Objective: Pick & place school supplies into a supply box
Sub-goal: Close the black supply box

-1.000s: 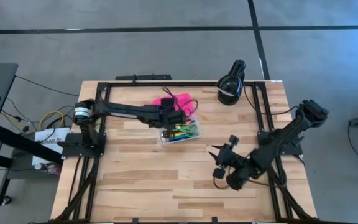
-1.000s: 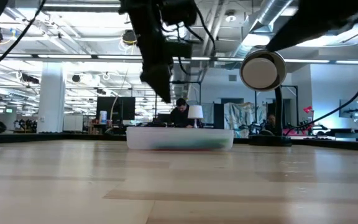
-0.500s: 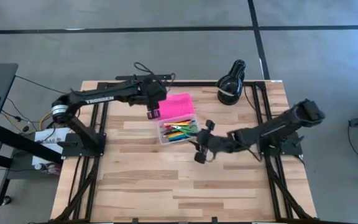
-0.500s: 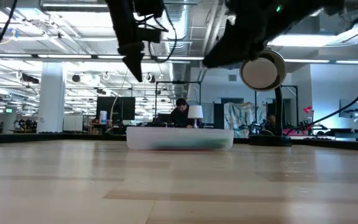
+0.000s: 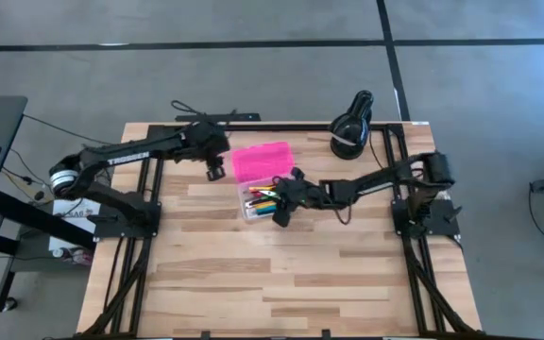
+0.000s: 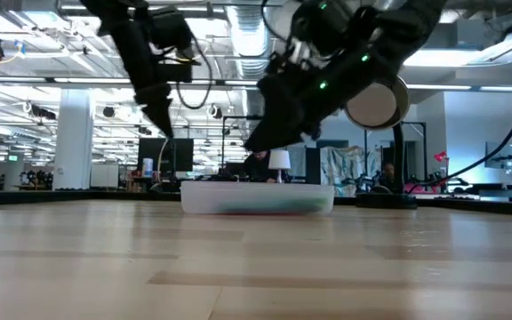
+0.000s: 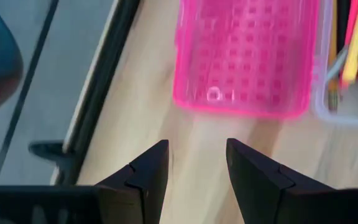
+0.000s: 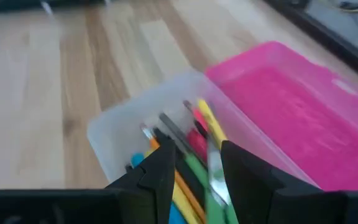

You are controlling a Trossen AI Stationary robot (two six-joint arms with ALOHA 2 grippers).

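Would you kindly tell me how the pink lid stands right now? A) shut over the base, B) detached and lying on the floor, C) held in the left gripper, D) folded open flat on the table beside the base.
D: the pink lid lies flat beside the base, whose pens lie uncovered.

Counter (image 5: 253,274): near half bare wood, free passage across its full width. Far half occupied. Open box (image 5: 270,200) sits mid-counter, pink lid (image 5: 262,161) folded flat behind it. Right gripper (image 5: 280,213) hangs over the box's right end, jaws apart, its arm blocking approach from the right. Left gripper (image 5: 214,174) just beside the lid, empty. Black lamp (image 5: 350,125) stands at the far right corner.
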